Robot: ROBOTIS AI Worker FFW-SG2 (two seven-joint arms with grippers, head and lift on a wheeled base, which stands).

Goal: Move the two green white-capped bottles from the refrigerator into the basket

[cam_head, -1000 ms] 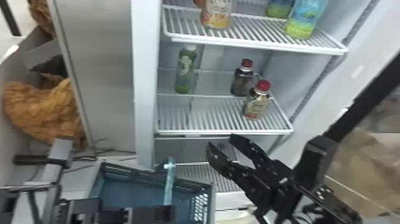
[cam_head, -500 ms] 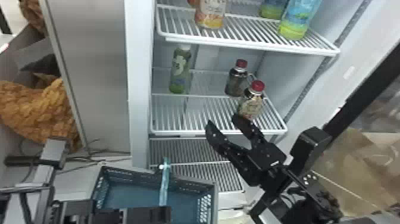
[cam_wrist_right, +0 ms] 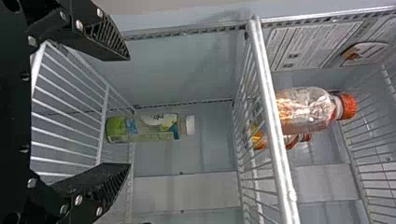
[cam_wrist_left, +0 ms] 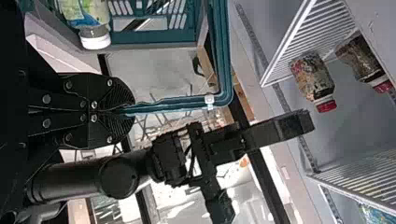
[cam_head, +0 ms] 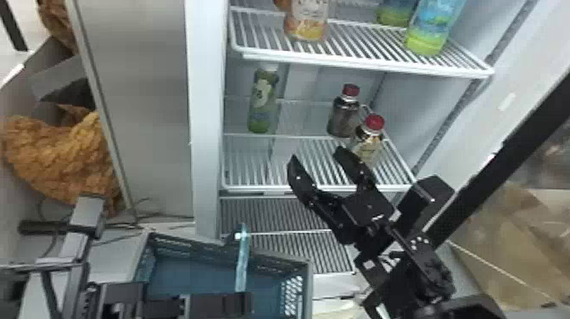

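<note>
A green white-capped bottle (cam_head: 263, 102) stands upright on the fridge's middle shelf, at the left. My right gripper (cam_head: 316, 159) is open at that shelf's front edge, lower and to the right of the bottle. In the right wrist view, the bottle (cam_wrist_right: 142, 128) is farther off, beyond the open right gripper (cam_wrist_right: 129, 112). My left gripper (cam_head: 250, 303) is over the basket (cam_head: 308, 280); in the left wrist view, the left gripper (cam_wrist_left: 125, 111) is shut on the basket's teal handle (cam_wrist_left: 173, 103). Inside the basket lies a white-capped bottle (cam_wrist_left: 88, 18) with a green and blue label.
Two red-capped bottles (cam_head: 344, 114) stand right of the green bottle, the front one close behind my right gripper. The upper shelf (cam_head: 360, 63) carries more bottles. The fridge's left side post (cam_head: 206, 127) and its open door frame (cam_head: 504, 144) bound the opening.
My right gripper has risen and advanced to the shelf's front edge, its fingers a little wider apart. The left gripper has kept its place on the handle, and the head view has shifted slightly.
</note>
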